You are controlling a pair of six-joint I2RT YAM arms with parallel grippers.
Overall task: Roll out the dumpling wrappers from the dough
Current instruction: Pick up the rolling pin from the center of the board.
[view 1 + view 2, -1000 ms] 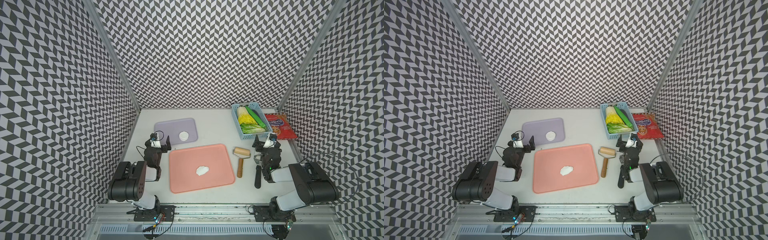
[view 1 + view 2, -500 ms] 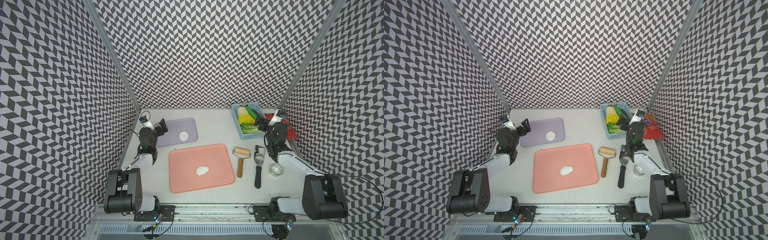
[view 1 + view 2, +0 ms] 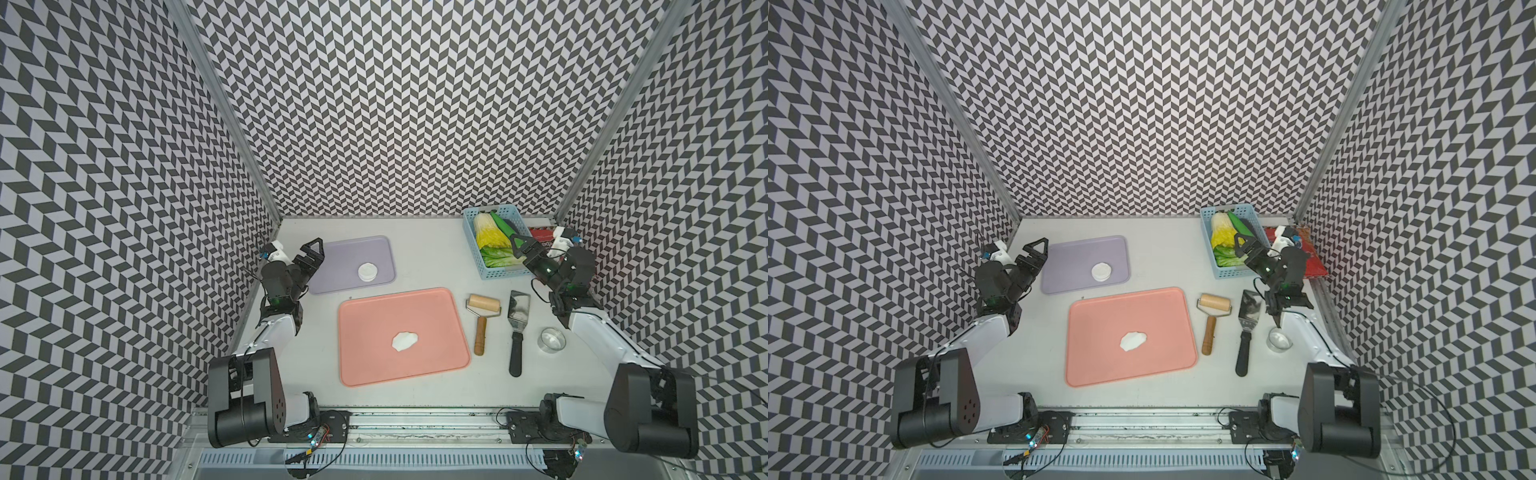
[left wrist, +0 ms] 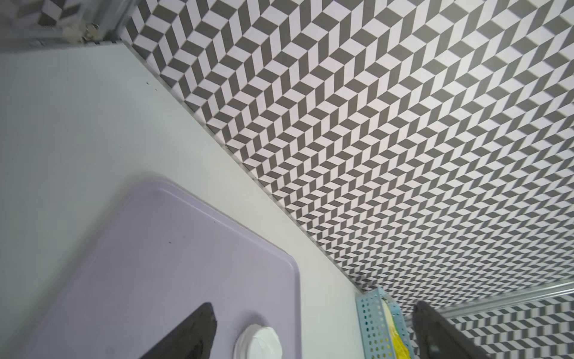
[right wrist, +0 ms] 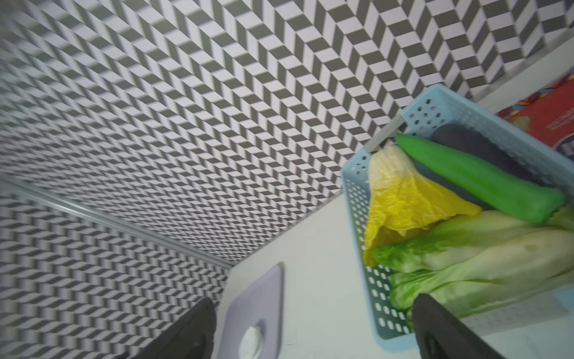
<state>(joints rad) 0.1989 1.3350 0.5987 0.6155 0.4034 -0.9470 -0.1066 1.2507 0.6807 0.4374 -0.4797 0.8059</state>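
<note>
1. Nearest the arm bases, the salmon-pink rectangular plastic tray [image 3: 361, 332] lies flat on the white table [image 3: 424, 257]. All positions below are given from this pink tray. The dough [image 3: 404, 341], a small soft white lump of irregular outline, sits on it slightly right of the middle. Nothing touches it.

2. Just right of the pink tray, side by side and apart, lie the rolling pin with a pale wooden drum and handle [image 3: 481, 322], the steel spatula with a black handle [image 3: 516, 332] and the short steel ring cutter [image 3: 551, 340]. None is gripped.

3. Beyond the pink tray's far left corner lies the lilac rectangular plastic tray [image 3: 345, 257]. It carries the dumpling wrappers [image 3: 368, 271], a small pile of thin round white discs. The left tool [image 3: 313, 255] hovers at the lilac tray's left edge, spread to full width and empty.

4. Beyond the pink tray's far right corner stands the pale blue perforated plastic basket [image 3: 498, 273] of leafy greens. The right tool [image 3: 521, 249] hovers over it, likewise fully spread and empty. A red printed packet [image 3: 540, 239] lies farther right.

5. Progress, as judged: some wrappers are finished and the lump is unrolled. Taking the pin, flattening, cutting and transferring are left.

6. Not determinable:
- The number of discs in the pile.
- Most of the packet, which the right arm covers.
- The dark item [image 5: 459, 140] under the green cucumber-shaped vegetable [image 5: 481, 183].
- The full length of the tool fingers, which both wrist views cut off at the frame edge; those views also omit the dough
</note>
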